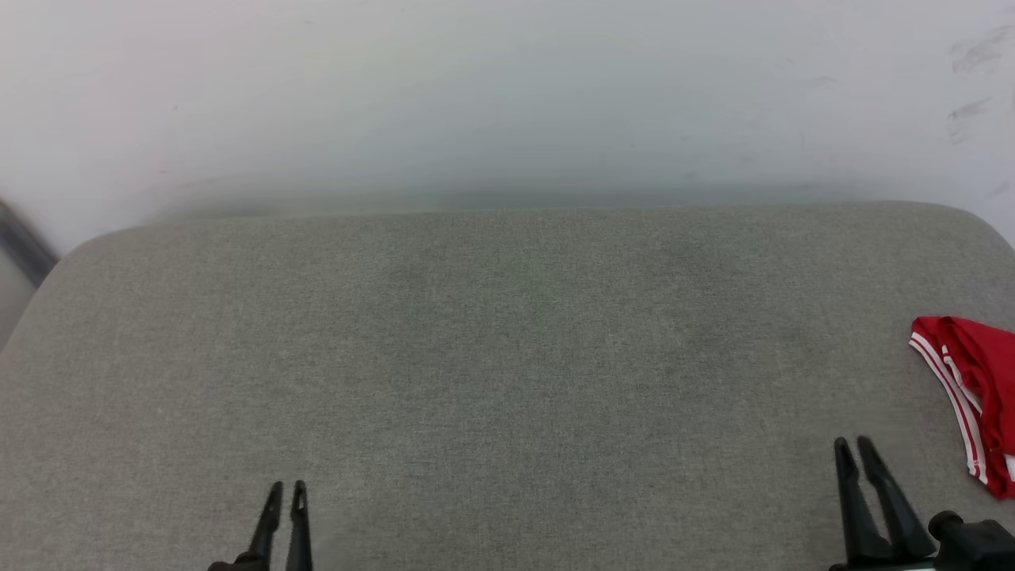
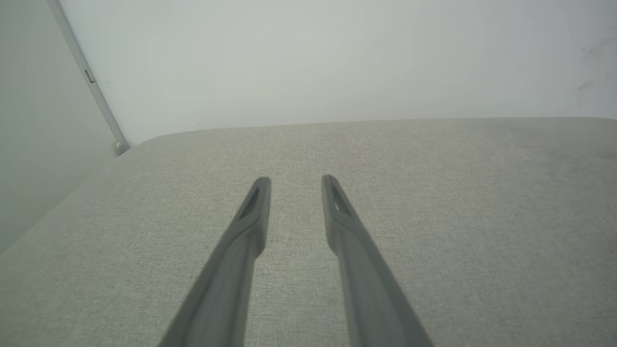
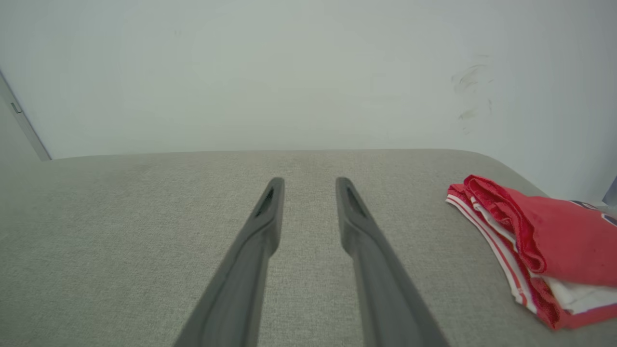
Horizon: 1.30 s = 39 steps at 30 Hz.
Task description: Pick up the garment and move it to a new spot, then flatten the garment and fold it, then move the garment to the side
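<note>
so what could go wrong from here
1. The folded garment lies far to the right on the grey surface, partly cut off in the head view; a nudge might push it over the side.
2. The open right end effector sits close beside it; a swing to the right might snag the striped trim and undo the fold.

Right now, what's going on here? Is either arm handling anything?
Neither arm is handling anything. The left gripper and the right gripper are both open and empty over the grey padded surface. The garment lies in a folded bundle at the surface's right edge, apart from the right gripper, with its red-and-white striped trim showing. Judging by that, the folding and the move to the side look done.
</note>
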Motion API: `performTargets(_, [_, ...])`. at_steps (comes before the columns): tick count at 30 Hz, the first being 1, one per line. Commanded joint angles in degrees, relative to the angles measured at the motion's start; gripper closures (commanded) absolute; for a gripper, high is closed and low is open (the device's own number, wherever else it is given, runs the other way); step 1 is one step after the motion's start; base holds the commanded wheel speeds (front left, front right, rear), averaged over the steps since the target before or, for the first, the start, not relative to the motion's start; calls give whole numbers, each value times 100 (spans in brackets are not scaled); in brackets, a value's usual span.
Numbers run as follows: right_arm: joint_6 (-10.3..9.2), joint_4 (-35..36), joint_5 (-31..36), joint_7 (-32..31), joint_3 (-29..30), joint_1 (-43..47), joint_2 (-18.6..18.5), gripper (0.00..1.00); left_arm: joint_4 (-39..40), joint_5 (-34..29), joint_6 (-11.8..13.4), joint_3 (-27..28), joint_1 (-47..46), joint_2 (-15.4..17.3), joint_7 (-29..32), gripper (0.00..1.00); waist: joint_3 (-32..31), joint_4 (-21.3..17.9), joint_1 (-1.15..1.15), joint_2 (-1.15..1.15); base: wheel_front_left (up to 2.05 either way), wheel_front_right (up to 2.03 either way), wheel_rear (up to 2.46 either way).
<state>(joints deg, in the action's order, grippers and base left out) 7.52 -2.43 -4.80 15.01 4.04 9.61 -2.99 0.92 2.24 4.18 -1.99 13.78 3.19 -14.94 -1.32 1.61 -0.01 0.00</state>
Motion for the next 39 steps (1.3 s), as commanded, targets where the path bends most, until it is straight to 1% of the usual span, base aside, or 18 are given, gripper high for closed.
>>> performTargets(1, [0,11,-19,-1,-4,-3,0,100,18,17,-3,-6,3,1,-2,100,1,0,1,0,0,0,0])
performTargets(5, [0,-20,-536,-87,-28,-68,-13,100,24,555,-42,-5,-58,20,67,100,6,-6,1,0,0,0,0])
performTargets(18, [-1,-232,-2070,-389,-60,-362,-86,100,-293,2161,-252,34,-439,113,352,100,21,-22,1,0,0,0,0])
performTargets(28, [-1,-363,-3075,-598,-72,-539,-117,100,-494,3212,-391,68,-681,151,544,100,33,-35,1,0,0,0,0])
performTargets(39, [-1,-486,-4050,-808,-72,-724,-138,100,-652,4230,-526,122,-907,182,743,100,46,-49,1,0,0,0,0])
